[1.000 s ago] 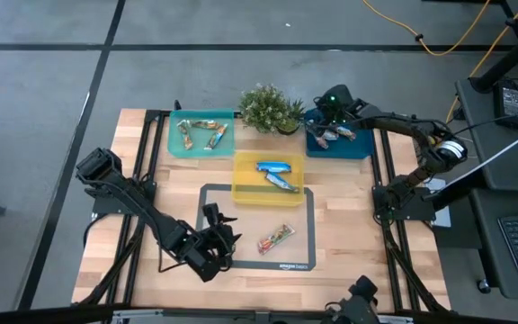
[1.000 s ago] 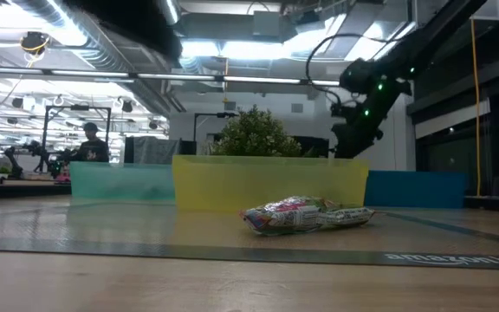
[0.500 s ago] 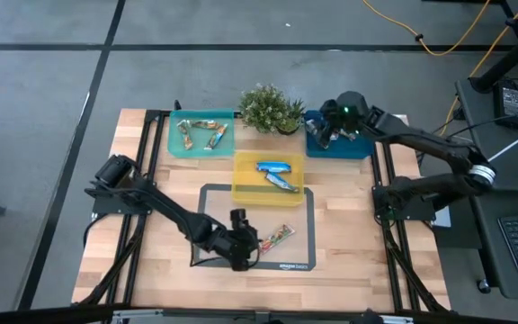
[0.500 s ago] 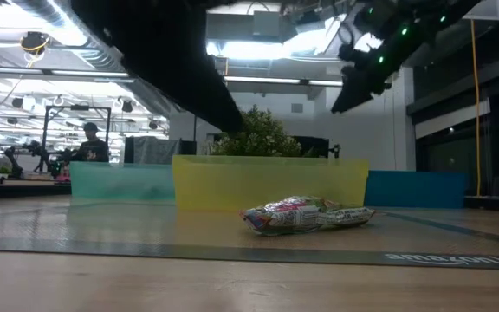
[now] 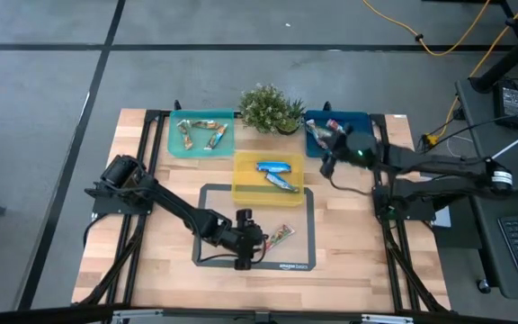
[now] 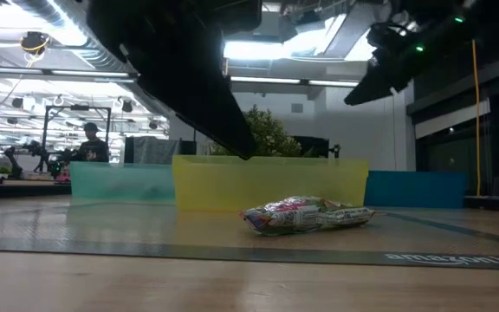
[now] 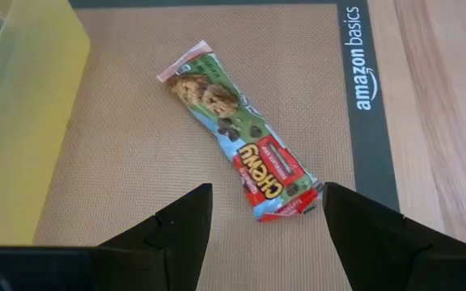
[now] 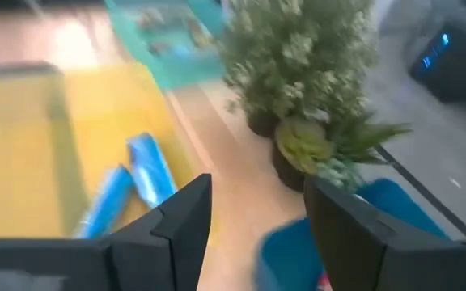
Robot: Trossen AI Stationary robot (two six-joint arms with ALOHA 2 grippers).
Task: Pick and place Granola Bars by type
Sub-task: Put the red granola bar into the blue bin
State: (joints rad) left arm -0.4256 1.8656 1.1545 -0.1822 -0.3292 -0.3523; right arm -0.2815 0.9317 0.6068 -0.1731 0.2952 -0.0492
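The pick of the last loose bar is judged to be in hand. In the lower centre of the high view, the left gripper (image 5: 257, 241) is held with jaws apart and empty over the dark-bordered tan mat (image 5: 212, 200). The silvery, green-and-red printed foil granola bar (image 7: 239, 153) lies flat just ahead of the fingertips, untouched. Next, a descent straddling it is called for, then closing. Farther up, blue bars (image 5: 277, 175) lie in the yellow plastic tray (image 5: 241, 180). At upper right, the right gripper (image 5: 329, 162) hangs beside the dark blue tray (image 5: 363, 119), fingers parted, holding nothing.
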